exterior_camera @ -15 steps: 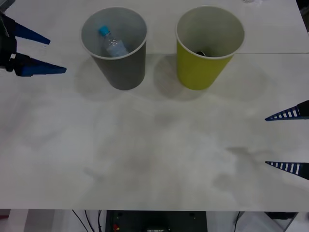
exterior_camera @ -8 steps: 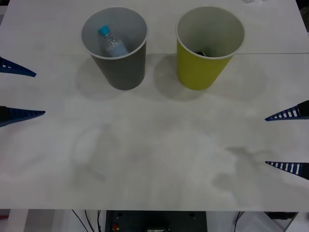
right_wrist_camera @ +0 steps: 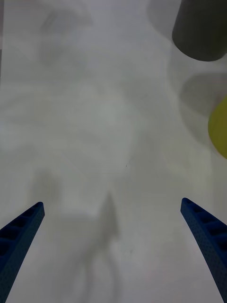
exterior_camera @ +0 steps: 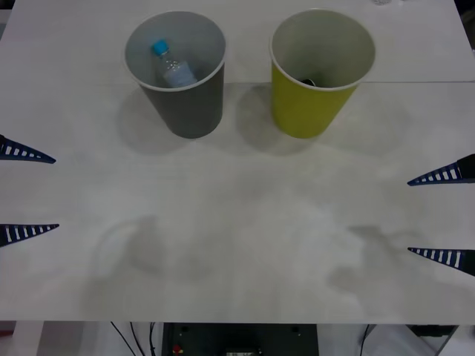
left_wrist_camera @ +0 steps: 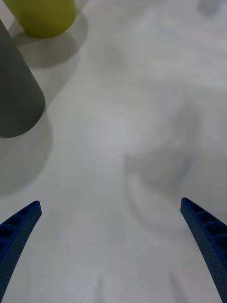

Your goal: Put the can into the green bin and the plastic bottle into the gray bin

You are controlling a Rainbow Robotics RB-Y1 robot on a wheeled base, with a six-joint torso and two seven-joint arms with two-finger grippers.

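The gray bin stands upright at the back left of the table, and the plastic bottle with its blue cap lies tilted inside it. To its right stands the green bin, with a small dark shape at the bottom that may be the can. My left gripper hangs open at the table's left edge, holding nothing. My right gripper is open at the right edge, also holding nothing. The wrist views catch the gray bin and the green bin from the side, and again the gray bin and green bin.
The white table spreads wide between the grippers and in front of the bins. A seam crosses the table behind the bins. Cables and a dark box sit below the table's front edge.
My left gripper has drawn back from beside the gray bin toward the table's front left edge, staying open. The right gripper, bins and bottle have not moved.
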